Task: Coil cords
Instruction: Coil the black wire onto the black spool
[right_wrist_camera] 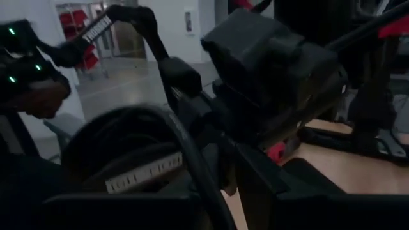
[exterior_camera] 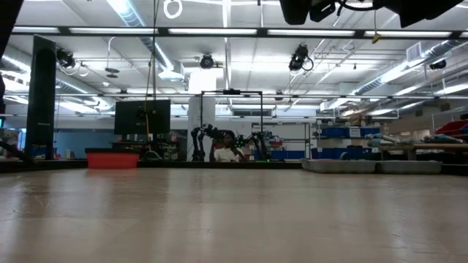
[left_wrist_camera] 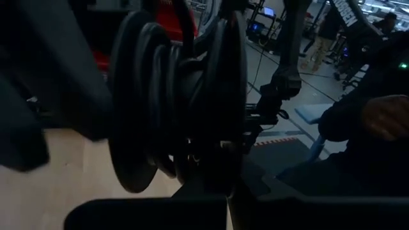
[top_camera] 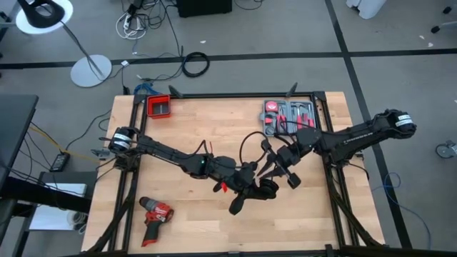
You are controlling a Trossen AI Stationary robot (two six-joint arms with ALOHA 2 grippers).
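The thin black cord is gathered into a bundle of several loops (left_wrist_camera: 166,108) held above the table's middle, between my two grippers. One loose loop (top_camera: 246,146) arcs toward the far edge. My left gripper (top_camera: 251,187) is shut on the bundle. My right gripper (top_camera: 285,171) is right beside it, on the right. In its wrist view the bundle (right_wrist_camera: 128,160), which carries a white label, is close in front. The low view shows only the arms' undersides (exterior_camera: 329,9) at the top, so both grippers are well above the tabletop. My left gripper holds the coiled bundle (left_wrist_camera: 192,160) just ahead of its fingers. The loops stand upright across the gripper and are lifted clear of the table. The bundle itself hides the place of contact, so I cannot tell which strands it has.
A red drill (top_camera: 153,214) lies near the front left. A small red bin (top_camera: 159,107) stands at the far left and an open tool case (top_camera: 289,118) at the far right. A thicker black cable ring (top_camera: 195,64) lies on the floor beyond the table.
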